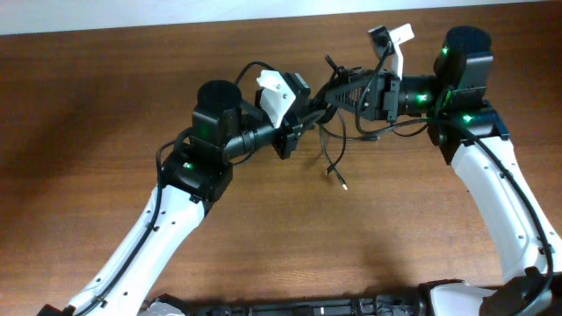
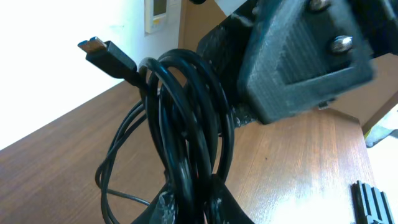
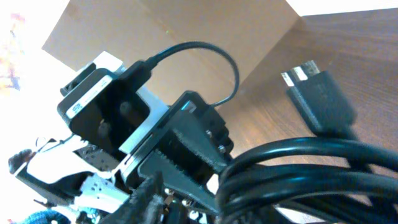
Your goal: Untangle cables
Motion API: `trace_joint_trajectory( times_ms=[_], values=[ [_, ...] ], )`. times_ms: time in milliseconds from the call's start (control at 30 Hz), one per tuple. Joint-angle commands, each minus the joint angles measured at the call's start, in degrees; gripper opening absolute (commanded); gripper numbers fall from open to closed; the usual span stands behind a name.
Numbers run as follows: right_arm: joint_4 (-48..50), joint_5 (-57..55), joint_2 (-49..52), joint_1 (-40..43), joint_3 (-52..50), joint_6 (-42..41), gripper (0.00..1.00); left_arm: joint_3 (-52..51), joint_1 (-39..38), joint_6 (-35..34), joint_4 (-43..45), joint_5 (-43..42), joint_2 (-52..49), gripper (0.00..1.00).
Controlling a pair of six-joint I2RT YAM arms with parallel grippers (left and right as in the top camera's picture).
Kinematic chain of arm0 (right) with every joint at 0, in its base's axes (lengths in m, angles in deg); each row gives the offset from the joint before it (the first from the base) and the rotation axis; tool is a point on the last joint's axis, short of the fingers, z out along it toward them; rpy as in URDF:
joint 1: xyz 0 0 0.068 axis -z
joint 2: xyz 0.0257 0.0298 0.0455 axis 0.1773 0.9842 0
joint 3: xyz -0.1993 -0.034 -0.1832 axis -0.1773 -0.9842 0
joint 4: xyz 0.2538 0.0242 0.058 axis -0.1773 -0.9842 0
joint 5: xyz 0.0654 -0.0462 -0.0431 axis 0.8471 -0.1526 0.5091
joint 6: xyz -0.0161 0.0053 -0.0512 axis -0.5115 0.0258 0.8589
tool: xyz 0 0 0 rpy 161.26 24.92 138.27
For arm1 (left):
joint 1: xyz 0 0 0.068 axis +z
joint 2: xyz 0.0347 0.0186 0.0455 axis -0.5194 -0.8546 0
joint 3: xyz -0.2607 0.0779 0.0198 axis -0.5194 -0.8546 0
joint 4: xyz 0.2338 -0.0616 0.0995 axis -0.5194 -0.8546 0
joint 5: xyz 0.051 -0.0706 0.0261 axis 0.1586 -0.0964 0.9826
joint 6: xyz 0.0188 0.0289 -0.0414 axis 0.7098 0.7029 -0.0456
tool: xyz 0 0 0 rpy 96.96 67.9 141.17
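Observation:
The cables (image 1: 338, 114) are a knotted black bundle held above the table between my two arms. My left gripper (image 1: 306, 118) is shut on the bundle. In the left wrist view the looped cords (image 2: 186, 124) run down between its taped fingers (image 2: 166, 208), and one plug (image 2: 102, 53) sticks out at the upper left. My right gripper (image 1: 341, 92) faces it from the right, jaws parted. In the right wrist view one rough finger (image 3: 146, 194) stands off the thick loops (image 3: 311, 174); the other finger is hidden. A flat plug (image 3: 317, 93) juts above the loops. One loose end (image 1: 336, 171) hangs to the table.
The brown wooden table (image 1: 105, 96) runs under both arms. A black base unit (image 1: 351, 307) lies along the front edge. The left gripper's camera housing (image 3: 99, 106) fills the left of the right wrist view, very close to my right fingers.

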Motion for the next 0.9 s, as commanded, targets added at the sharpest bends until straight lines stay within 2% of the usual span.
trace_joint_trajectory(
  times_ms=[0, 167, 367, 400, 433, 467, 533, 600, 700, 767, 867],
  values=[
    [-0.07, 2.16, -0.07, -0.96, 0.39, 0.59, 0.55, 0.59, 0.09, 0.00, 0.81, -0.15, 0.68, 0.13],
    [0.00, 0.85, -0.07, -2.54, 0.39, 0.57, 0.57, 0.59, 0.09, -1.77, 0.81, -0.17, 0.68, 0.12],
    [0.83, -0.07, -0.07, -4.28, 0.39, 0.59, 0.56, 0.59, -1.55, -1.70, 0.81, -0.09, 0.44, 0.18],
    [0.83, -0.04, -0.07, -4.28, 0.39, 0.59, 0.45, 0.59, -1.60, -1.70, 0.81, -0.09, 0.42, 0.18],
    [0.81, -0.02, -0.07, -4.28, 0.39, 0.59, 0.21, 0.59, -1.60, -1.70, 0.83, -0.07, 0.39, 0.18],
    [0.81, -0.02, -0.07, -4.28, 0.39, 0.59, 0.11, 0.59, -1.60, -1.70, 0.81, 0.50, 0.39, 0.18],
    [0.81, -0.04, -0.07, -4.28, 0.39, 0.59, 0.09, 0.59, -1.60, -1.70, 0.83, 0.55, 0.39, 0.17],
    [0.81, -0.48, -0.07, -4.28, 0.39, 0.57, 0.18, 0.59, -1.64, -1.70, 0.83, 0.52, 0.39, 0.17],
    [0.81, -1.14, -0.07, -4.28, 0.39, 0.57, 0.04, 0.59, -1.64, -1.68, 0.79, 0.57, 0.39, 0.18],
    [0.81, -1.11, -0.07, -4.15, 0.39, 0.57, 0.04, 0.59, -1.60, -1.70, 0.44, 1.86, 0.42, 0.17],
    [0.76, 2.08, -0.07, -0.74, 0.39, 0.44, 0.04, 0.59, 1.64, -1.92, -0.39, 0.83, 1.53, 0.40]
  ],
)
